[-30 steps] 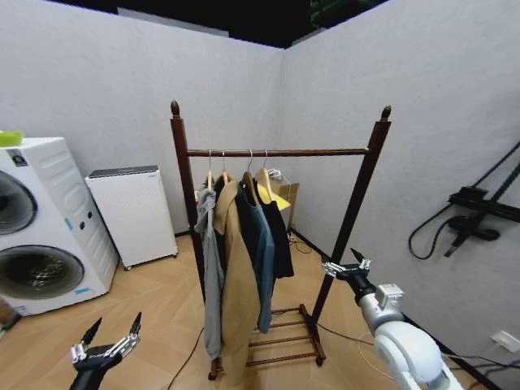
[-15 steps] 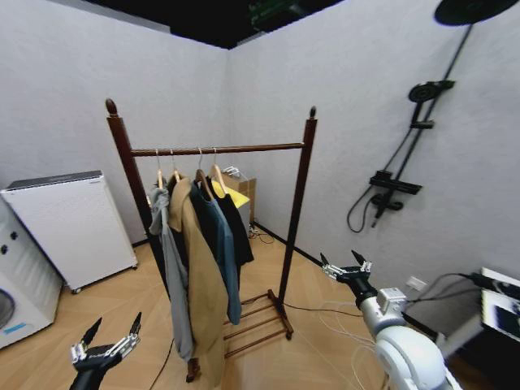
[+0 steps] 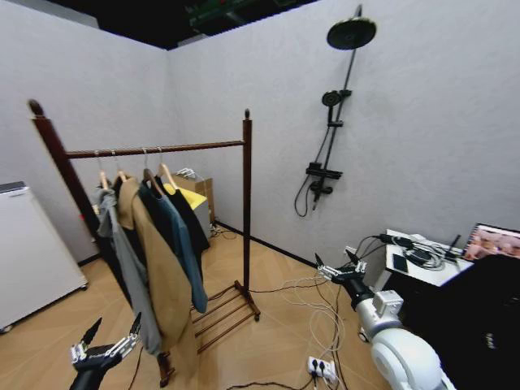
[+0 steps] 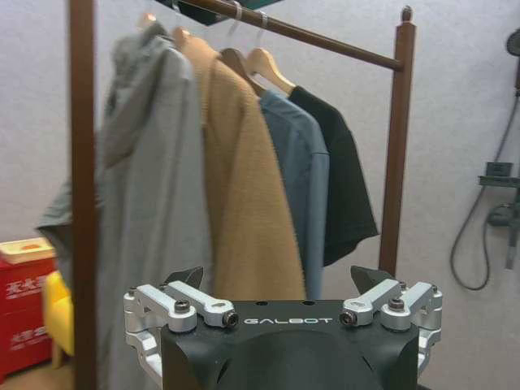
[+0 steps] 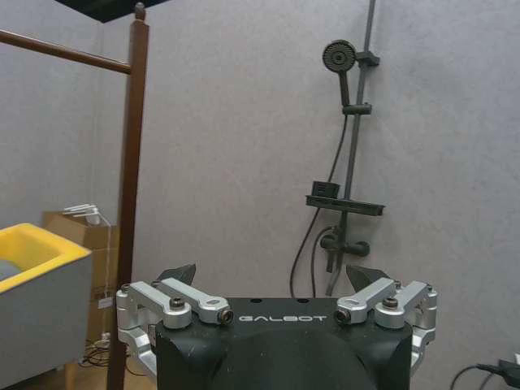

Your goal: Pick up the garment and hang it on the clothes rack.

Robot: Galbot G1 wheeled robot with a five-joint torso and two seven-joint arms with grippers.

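Four garments hang on the clothes rack (image 3: pixel 245 203), and the black garment (image 3: pixel 192 223) is the last of them, on the side nearest the rack's right post, just beside the dark blue coat (image 3: pixel 180 244). It hangs straight down from its wooden hanger (image 3: pixel 165 175), long axis vertical, hem toward the floor, the metal hook over the top rail. The rail itself runs across the head view, rising slightly toward the right post. Next along come the tan coat (image 3: pixel 158 272) and a grey hooded piece (image 3: pixel 122 260) by the left post.

Down low on the left, the left gripper (image 3: pixel 110 345) hovers with its fingers spread wide, nothing between them, well short of the clothes. In the left wrist view that gripper (image 4: pixel 284 284) faces the row of garments head-on, the black one (image 4: pixel 341 187) farthest across. On the right, the right gripper (image 3: pixel 341 268) hangs out in front of the robot, fingers spread too, well apart from the rack, aimed at the wall with the shower fitting (image 3: pixel 329 122).
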